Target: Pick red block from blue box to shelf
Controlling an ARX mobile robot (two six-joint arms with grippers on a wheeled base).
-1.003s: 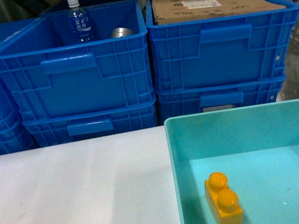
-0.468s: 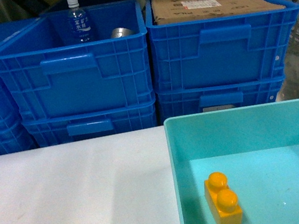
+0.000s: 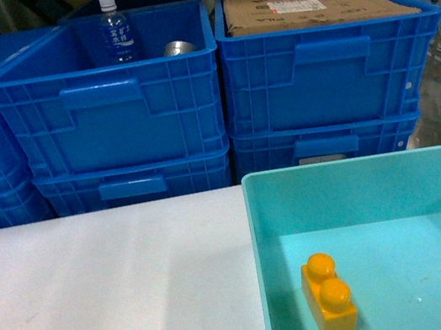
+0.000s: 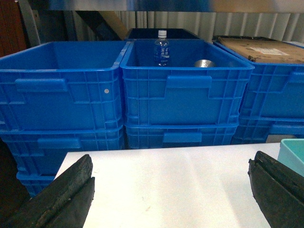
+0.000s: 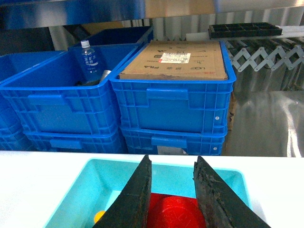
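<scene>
**Red brick in the right gripper's grasp, above the turquoise bin**

Red plastic fills the gap between the dark fingers of the right gripper (image 5: 172, 202): the small red block (image 5: 173, 213) with its round stud sits clamped there, held over the pale turquoise plastic blue box (image 5: 95, 178). The head view shows neither gripper nor red block. It shows only the longer yellow-orange two-stud brick (image 3: 329, 295) lying on the bin floor near the left wall. The bin itself sits at the right part of the flat white table (image 3: 107, 296), close to its far edge.

The left gripper (image 4: 173, 190) hangs with its fingers spread wide and nothing between them, over the table's left part.

The step in hand looks to be the carry toward the shelf (image 5: 118, 9), whose shiny steel rail runs across the top of the right wrist view. To do it well, keep the block well above the bin's rim while travelling. Keep the grip firm. The dark blue ribbed crates (image 5: 175, 99) stacked behind stand in the path, so the rise should clear them before moving forward.
</scene>
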